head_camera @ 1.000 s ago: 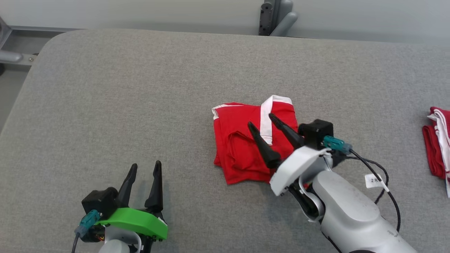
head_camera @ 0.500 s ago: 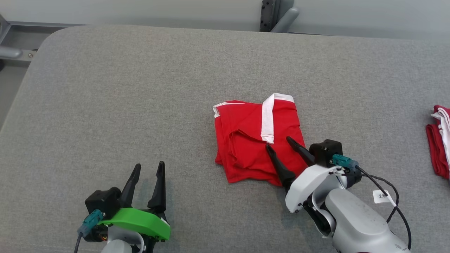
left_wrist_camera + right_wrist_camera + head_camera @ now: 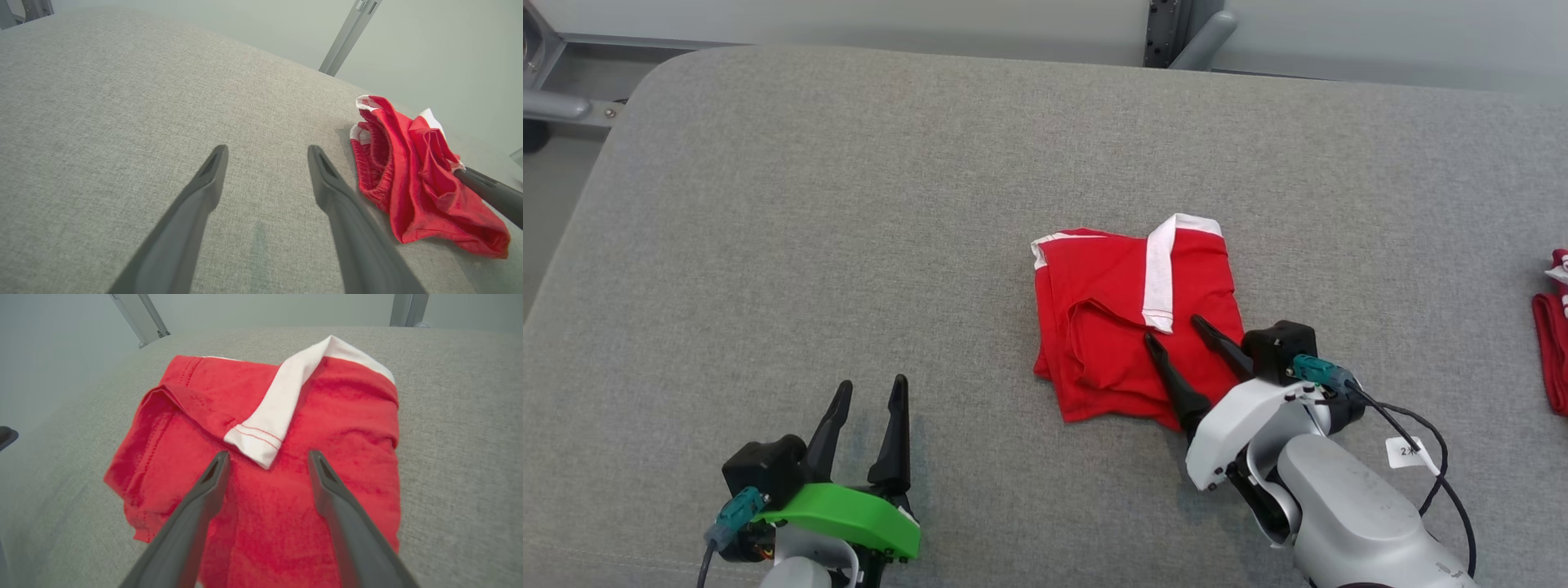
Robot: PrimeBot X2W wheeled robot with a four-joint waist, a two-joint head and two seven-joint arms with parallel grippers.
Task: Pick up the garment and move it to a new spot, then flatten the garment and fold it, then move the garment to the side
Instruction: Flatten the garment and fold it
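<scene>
Head view, counts: one folded garment [image 3: 1111,343], two claws and one counter [image 3: 849,204] are seen; a second red cloth [image 3: 1553,343] is cut off at the right edge.
Head view, garment: it is laid near the counter's middle, a squarish red packet of soft cloth, crossed by one white band [image 3: 1158,278] and trimmed in white at its far left corner.
Head view, left claw [image 3: 872,381]: two long, dark, tapered fingers are held apart over bare counter, well apart from the garment, with nothing grasped; a glossy green cover [image 3: 841,514] is carried behind them.
Head view, right claw [image 3: 1174,327]: two fingers are spread and released over the garment's near right part; nothing is pinched.
Head view, counter: a grey woven surface with a rounded corner is shown.
Left wrist view: two parted fingers are seen above grey weave; the garment is heaped to the right, its layered edges stacked.
Right wrist view: two parted fingers are set over red cloth, with the white band's stitched end between their tips; whether the cloth is touched cannot be told.
</scene>
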